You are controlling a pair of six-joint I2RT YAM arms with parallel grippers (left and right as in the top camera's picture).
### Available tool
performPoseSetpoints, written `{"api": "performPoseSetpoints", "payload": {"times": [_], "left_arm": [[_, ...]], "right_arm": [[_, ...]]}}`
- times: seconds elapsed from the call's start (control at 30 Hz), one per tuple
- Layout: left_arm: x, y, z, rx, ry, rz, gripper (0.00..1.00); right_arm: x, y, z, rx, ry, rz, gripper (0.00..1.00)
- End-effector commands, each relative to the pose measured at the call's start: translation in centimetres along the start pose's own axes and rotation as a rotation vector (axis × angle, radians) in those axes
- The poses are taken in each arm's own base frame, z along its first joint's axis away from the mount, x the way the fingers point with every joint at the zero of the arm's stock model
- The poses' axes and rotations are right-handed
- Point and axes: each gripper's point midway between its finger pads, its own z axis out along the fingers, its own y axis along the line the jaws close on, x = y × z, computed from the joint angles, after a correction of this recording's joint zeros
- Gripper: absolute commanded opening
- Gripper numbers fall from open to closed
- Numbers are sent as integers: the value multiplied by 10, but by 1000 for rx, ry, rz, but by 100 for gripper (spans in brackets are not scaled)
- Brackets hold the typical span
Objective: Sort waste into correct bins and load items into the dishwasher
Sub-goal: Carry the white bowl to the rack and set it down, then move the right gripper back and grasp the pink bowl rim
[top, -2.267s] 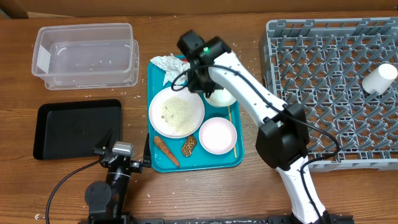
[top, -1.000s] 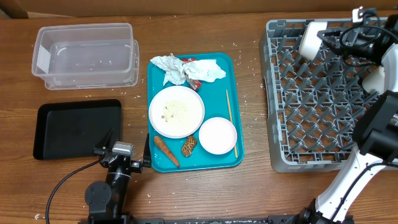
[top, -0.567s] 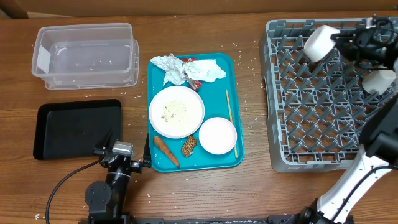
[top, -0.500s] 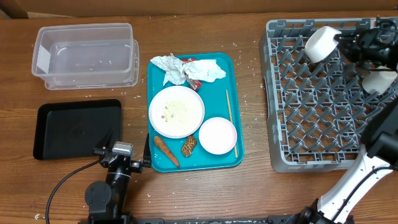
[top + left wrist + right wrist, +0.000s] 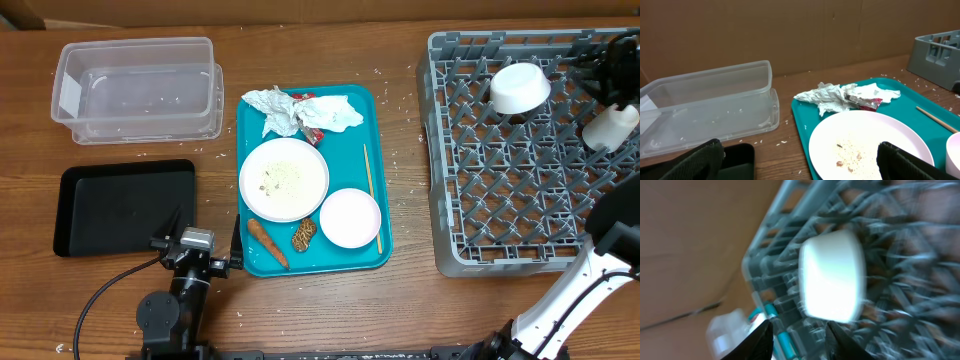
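Now we see our right gripper (image 5: 801, 339) with its jaws parted and nothing between them. The small white bowl (image 5: 519, 88) lies just beyond its fingertips, free of them, resting on the pegs near the far edge of the grey dish rack (image 5: 500, 200). A white cup (image 5: 612, 127) sits in the rack to the bowl's right. Our left gripper (image 5: 800, 165) hangs wide open and empty beside the teal tray (image 5: 376, 120), where the plate (image 5: 284, 179), second bowl (image 5: 350, 217), napkins (image 5: 290, 110) and carrot (image 5: 267, 243) lie.
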Motion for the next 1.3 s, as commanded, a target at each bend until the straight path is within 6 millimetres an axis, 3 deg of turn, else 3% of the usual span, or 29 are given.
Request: {"api": "performPoseSetpoints", "payload": {"times": [0.0,0.1,0.13,0.2,0.4,0.6,0.93,1.1,1.27], "left_arm": [[2,3,0,-14,2,16,100],[2,3,0,-14,2,16,100],[2,3,0,-14,2,16,100],[2,3,0,-14,2,16,100],[2,3,0,-14,2,16,100],[2,3,0,-14,2,16,100],[2,3,0,-14,2,16,100],[2,3,0,-14,2,16,100],[2,3,0,-14,2,16,100]], "right_arm": [[-6,1,-41,282,-157,-59,40],[6,12,-41,368,-167,-106,49],[10,18,-36,380,-162,-129,57],[18,35,-16,393,-150,-188,59],[19,49,39,483,-163,-300,23],[21,14,80,641,-133,-262,11],[19,-11,70,679,-103,-202,11],[19,-20,61,698,-105,-146,4],[32,-5,43,668,-93,-106,4]]}}
